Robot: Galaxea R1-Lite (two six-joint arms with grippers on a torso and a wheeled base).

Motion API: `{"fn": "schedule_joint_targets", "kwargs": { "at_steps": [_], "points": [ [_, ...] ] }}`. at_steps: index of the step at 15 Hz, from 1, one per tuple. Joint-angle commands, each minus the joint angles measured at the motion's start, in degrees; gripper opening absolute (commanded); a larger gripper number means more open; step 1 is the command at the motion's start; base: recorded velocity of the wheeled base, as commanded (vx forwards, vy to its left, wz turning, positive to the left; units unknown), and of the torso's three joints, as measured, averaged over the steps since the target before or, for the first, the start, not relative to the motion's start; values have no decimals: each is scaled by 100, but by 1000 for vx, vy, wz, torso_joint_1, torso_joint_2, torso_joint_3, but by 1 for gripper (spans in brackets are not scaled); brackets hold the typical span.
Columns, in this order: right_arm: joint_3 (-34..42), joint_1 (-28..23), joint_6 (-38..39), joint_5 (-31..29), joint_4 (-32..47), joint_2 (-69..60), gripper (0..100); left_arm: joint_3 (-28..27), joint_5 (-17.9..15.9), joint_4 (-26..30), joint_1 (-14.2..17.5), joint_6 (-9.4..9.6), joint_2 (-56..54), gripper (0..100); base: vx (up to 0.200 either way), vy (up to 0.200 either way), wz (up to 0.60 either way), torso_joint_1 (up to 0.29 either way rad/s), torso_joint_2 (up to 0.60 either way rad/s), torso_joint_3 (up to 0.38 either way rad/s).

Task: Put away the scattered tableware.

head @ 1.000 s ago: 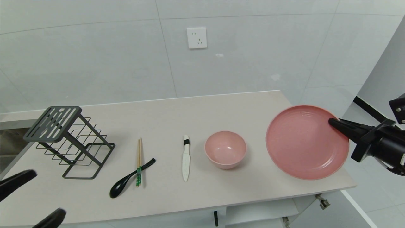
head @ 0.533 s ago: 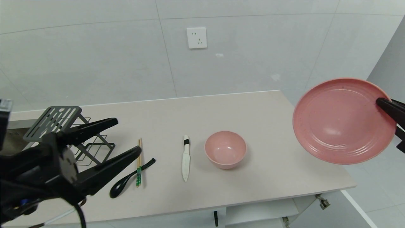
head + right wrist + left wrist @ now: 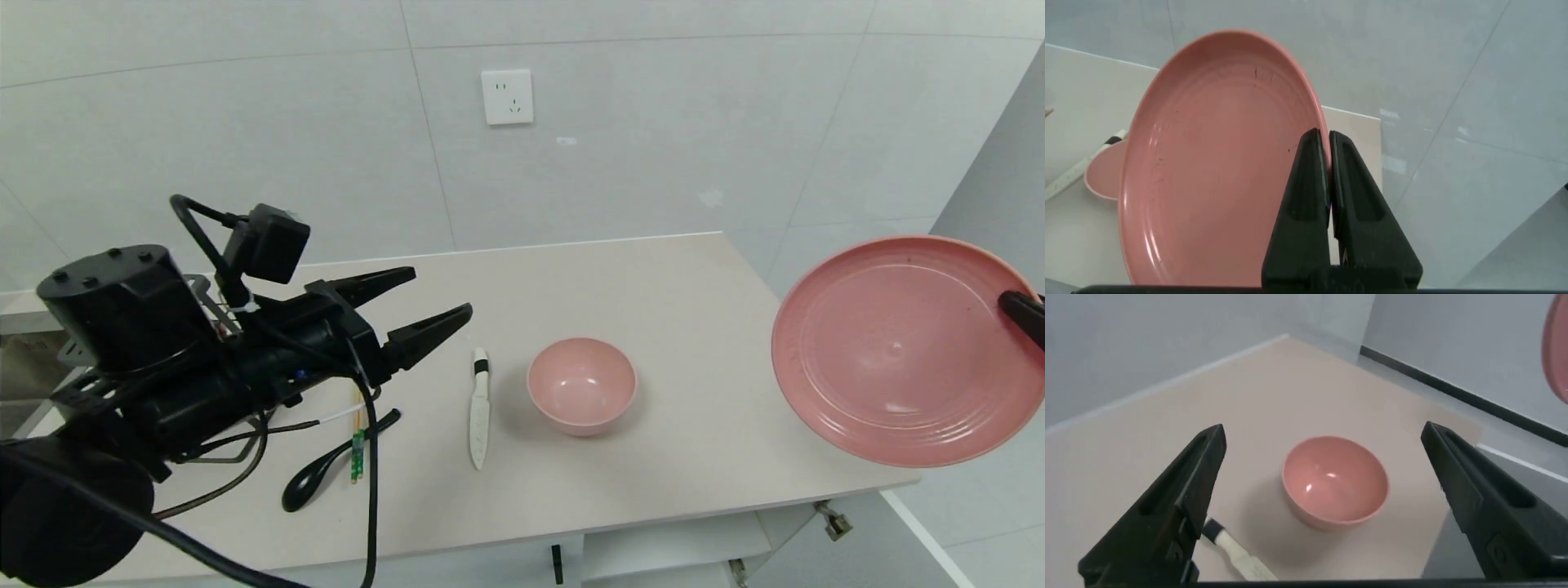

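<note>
My right gripper [image 3: 1328, 143] pinches the plate [image 3: 906, 351] by its rim, tilted in air past the table [image 3: 653, 278] end. My left gripper [image 3: 441, 291] is wide open, empty, facing the bowl [image 3: 581, 385] mid-table; I should straddle its wall before closing

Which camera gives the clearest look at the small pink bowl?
The left wrist view: the bowl sits centred, framed by the open left claw, its inside plainly visible. The head view shows it whole but farther off on the table. The right wrist view catches a sliver behind the plate.
</note>
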Motion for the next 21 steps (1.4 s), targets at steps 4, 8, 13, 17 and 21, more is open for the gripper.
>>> {"fn": "schedule_joint_targets", "kwargs": {
  "at_steps": [4, 8, 13, 17, 21],
  "points": [
    [16, -7, 1, 1, -2, -88, 0, -429, 294, 1079, -103, -202, 612, 100, 0, 0, 0, 0, 0, 0],
    [34, -7, 1, 1, -2, -88, 0, -938, 1050, 1580, -586, -202, 1175, 100, 0, 0, 0, 0, 0, 0],
    [51, -7, -8, 1, -2, -79, 0, -1378, 1735, 1633, -1175, -193, 1983, 100, 0, 0, 0, 0, 0, 0],
    [51, 2, -8, 1, -2, -70, 0, -1782, 2060, 1633, -1210, -193, 2502, 100, 0, 0, 0, 0, 0, 0],
    [78, 11, -16, 1, -2, -61, 0, -2011, 2227, 1615, -1193, -202, 2739, 100, 0, 0, 0, 0, 0, 0]
  ]
}}
